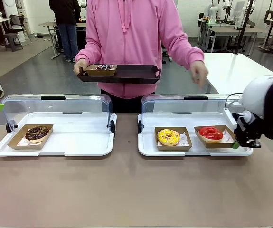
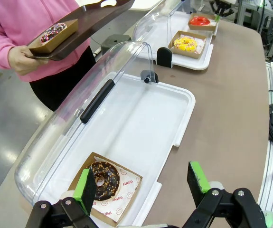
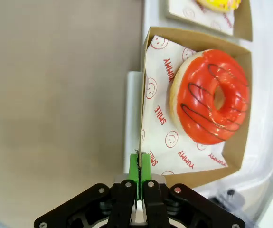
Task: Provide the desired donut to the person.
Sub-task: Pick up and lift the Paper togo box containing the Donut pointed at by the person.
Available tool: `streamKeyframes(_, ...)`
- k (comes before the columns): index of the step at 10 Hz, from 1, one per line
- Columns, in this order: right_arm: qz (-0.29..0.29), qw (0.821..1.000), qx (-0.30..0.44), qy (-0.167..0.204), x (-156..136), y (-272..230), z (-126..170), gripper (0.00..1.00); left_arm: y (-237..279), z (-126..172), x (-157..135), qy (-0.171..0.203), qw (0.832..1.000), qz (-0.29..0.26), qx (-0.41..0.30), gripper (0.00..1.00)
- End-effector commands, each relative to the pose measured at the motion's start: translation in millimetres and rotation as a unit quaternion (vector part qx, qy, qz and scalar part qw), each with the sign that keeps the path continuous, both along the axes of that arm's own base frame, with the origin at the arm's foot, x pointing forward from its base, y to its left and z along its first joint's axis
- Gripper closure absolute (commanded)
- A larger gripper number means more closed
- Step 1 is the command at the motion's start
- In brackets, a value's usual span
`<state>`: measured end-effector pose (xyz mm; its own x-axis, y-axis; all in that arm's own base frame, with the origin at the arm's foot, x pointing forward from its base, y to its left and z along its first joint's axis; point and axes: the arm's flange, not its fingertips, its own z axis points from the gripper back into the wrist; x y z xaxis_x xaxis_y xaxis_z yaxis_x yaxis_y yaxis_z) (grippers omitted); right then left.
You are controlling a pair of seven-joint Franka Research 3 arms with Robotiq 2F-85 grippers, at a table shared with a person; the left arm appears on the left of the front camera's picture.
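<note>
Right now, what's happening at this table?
The right gripper is shut on the wall of the box holding the red donut, in the right case beside a yellow donut. The left gripper hangs open by the chocolate donut in the left case. The person holds a dark tray carrying a sprinkled donut, free hand out above the right case.

A white display case (image 1: 79,135) sits on the brown table (image 1: 127,190) in front of me, its clear lid (image 1: 55,107) swung up toward the far side. At that case's left end a chocolate donut (image 1: 37,133) lies in a cardboard box. Just right of the case stands a second, matching case (image 1: 193,152) holding a yellow sprinkled donut (image 1: 169,137). Well beyond the first case stands a dark-clothed figure in jeans (image 1: 66,19).
</note>
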<state>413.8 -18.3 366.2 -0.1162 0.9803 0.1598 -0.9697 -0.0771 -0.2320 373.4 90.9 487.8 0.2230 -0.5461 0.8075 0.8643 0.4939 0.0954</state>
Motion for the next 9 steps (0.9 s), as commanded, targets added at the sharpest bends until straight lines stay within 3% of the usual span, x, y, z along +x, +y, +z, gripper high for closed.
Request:
streamKeyframes(1,-0.012,1.0,-0.006,-0.016,-49.6,-6.0,44.5,1.0,0.3,0.0,0.0,0.0,1.0,0.003,-0.003,0.0)
streamKeyframes(4,0.077,0.996,-0.001,-0.039,-113.2,2.5,109.2,1.0,0.3,0.0,0.0,0.0,1.0,0.003,-0.003,0.0)
streamKeyframes(5,0.066,0.996,-0.002,-0.06,-125.3,5.4,131.2,1.0,0.3,0.0,0.0,0.0,1.0,0.003,-0.003,0.0)
streamKeyframes(6,0.078,0.995,0.007,-0.057,-135.7,7.5,151.3,1.0,0.3,0.0,0.0,0.0,1.0,0.003,-0.003,0.0)
streamKeyframes(7,0.099,0.993,0.016,-0.055,-141.1,9.4,162.6,1.0,0.3,0.0,0.0,0.0,1.0,0.003,-0.003,0.0)
streamKeyframes(8,0.094,0.992,0.031,-0.075,-134.3,13.6,161.5,1.0,0.3,0.0,0.0,0.0,1.0,0.003,-0.003,0.0)
streamKeyframes(9,0.061,0.992,0.056,-0.097,-113.9,15.0,153.2,1.0,0.3,0.0,0.0,0.0,1.0,0.003,-0.003,0.0)
